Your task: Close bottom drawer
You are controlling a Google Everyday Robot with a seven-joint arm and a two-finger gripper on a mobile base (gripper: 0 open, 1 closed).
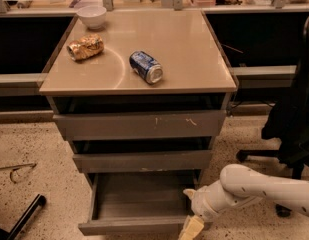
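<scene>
Speckled floor, dark shelving behind, a beige-topped table [189,44] with three grey drawers. The task looks barely started. The bottom drawer [139,199] stands pulled well out, while the two fronts above sit almost flush, so the whole push is left. The gripper [191,228] is low at the frame bottom, at the drawer's front right corner. The drawer tray lies up and left of it, front strip just to its left; can't tell if they touch. Released or clenched: released. Blue can [146,67], snack bag [85,47] and bowl [91,15] sit well above the gripper.
</scene>
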